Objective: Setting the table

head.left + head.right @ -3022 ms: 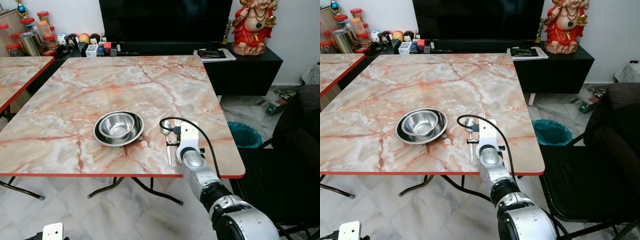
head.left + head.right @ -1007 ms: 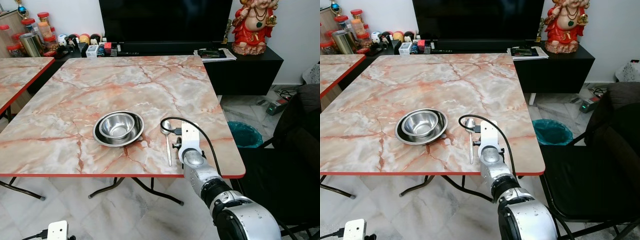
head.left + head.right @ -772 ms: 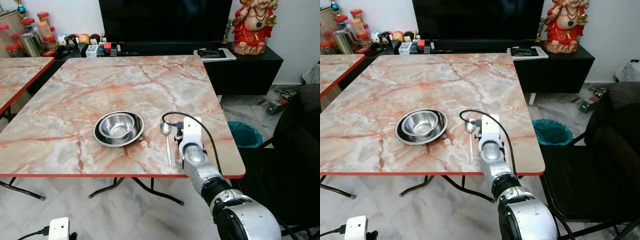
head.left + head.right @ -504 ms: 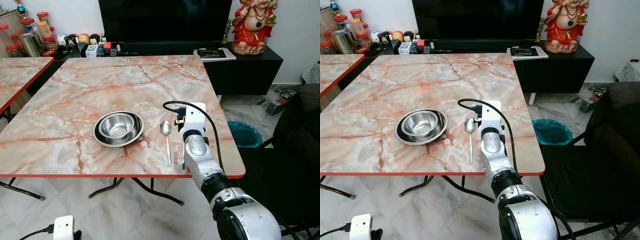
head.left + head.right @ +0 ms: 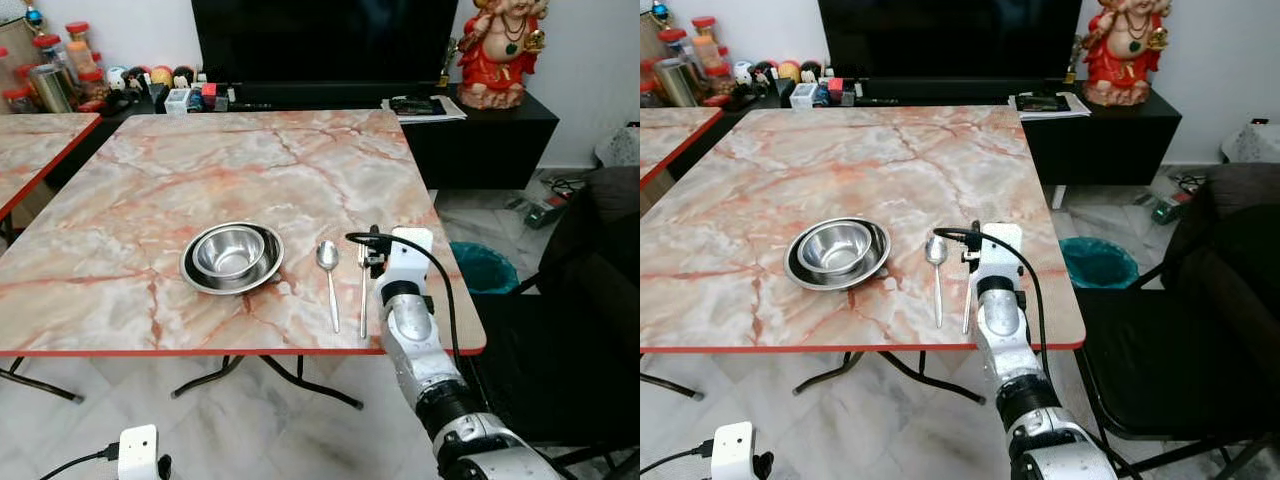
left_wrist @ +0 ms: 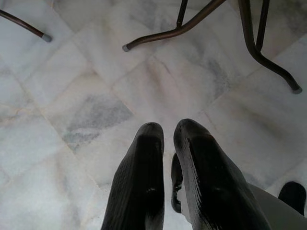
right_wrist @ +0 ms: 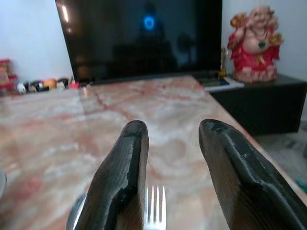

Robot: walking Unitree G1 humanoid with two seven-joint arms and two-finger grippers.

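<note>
A steel bowl point(image 5: 230, 252) sits in a steel plate point(image 5: 258, 281) on the marble table point(image 5: 250, 170), near the front edge. Just right of the plate, a spoon point(image 5: 328, 272) and a fork point(image 5: 362, 286) lie side by side, handles toward me. My right gripper point(image 7: 172, 127) hovers low over the fork, open and holding nothing. The fork's tines point(image 7: 154, 210) show between the fingers in the right wrist view. My left gripper point(image 6: 168, 129) hangs idle over the floor, its fingers point(image 6: 144, 167) close together.
A black chair point(image 5: 590, 300) stands close on the right, with a teal bin point(image 5: 480, 265) beyond it. A second marble table point(image 5: 40, 150) is at the left. Behind the table are a TV point(image 5: 320, 40), a black cabinet point(image 5: 490, 140) and a red statue point(image 5: 497, 45).
My right gripper has let go of the fork and risen above it, so the fork now lies uncovered beside the spoon. The camera has shifted slightly.
</note>
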